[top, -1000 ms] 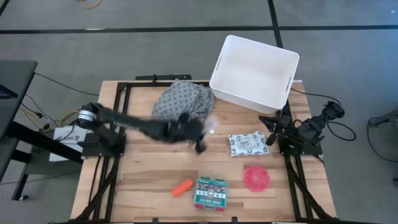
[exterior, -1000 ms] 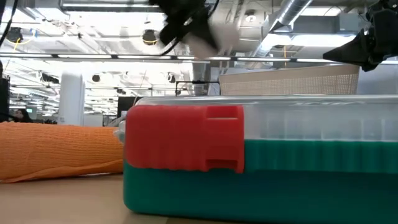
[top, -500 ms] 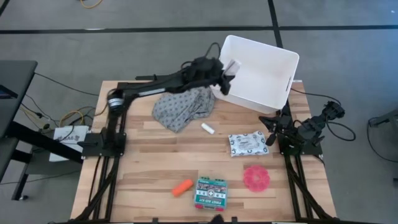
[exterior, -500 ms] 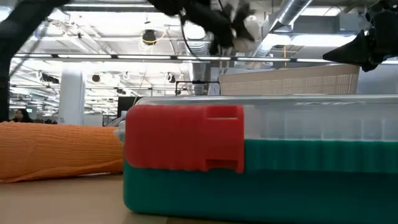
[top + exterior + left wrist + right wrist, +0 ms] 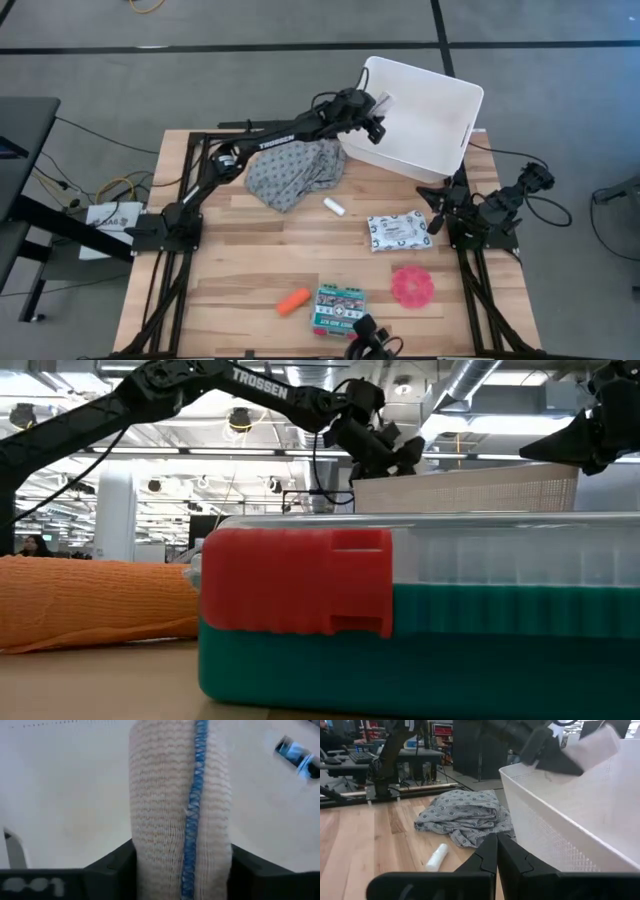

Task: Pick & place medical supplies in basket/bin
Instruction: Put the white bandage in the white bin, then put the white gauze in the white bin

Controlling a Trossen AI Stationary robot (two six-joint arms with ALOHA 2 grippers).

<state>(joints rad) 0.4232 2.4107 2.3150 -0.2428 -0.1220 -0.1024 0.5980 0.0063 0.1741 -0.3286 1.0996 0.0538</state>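
My left gripper (image 5: 380,100) hangs over the left rim of the white bin (image 5: 430,130), opening around a beige woven bandage strip with a blue stitched line (image 5: 175,790). It also shows in the right wrist view (image 5: 555,752). On the table lie a white roll (image 5: 333,206), a white patterned soft pack (image 5: 397,230), a pink disc (image 5: 412,286), an orange tube (image 5: 293,301) and a green first-aid box (image 5: 338,310). My right gripper (image 5: 496,851) waits shut and empty at the table's right edge (image 5: 436,215). My left gripper has the bandage strip's two sides (image 5: 142,865) between its two fingers (image 5: 110,870). The strip reaches forward past the fingertips, lying along the fingers. The fingers come slanting down from the table's left. The strip is lifted clear, above the inside of the bin.
A crumpled grey dotted cloth (image 5: 295,170) lies at the far middle of the table, right beside the bin's left wall. The bin stands at the far right corner, partly over the table's edge. The first-aid box fills the low view (image 5: 420,620).
My left gripper has risen from the middle of the table and swung toward the far edge and the right, carrying the bandage strip over the cloth to above the bin's left rim. It has opened wider around the strip.
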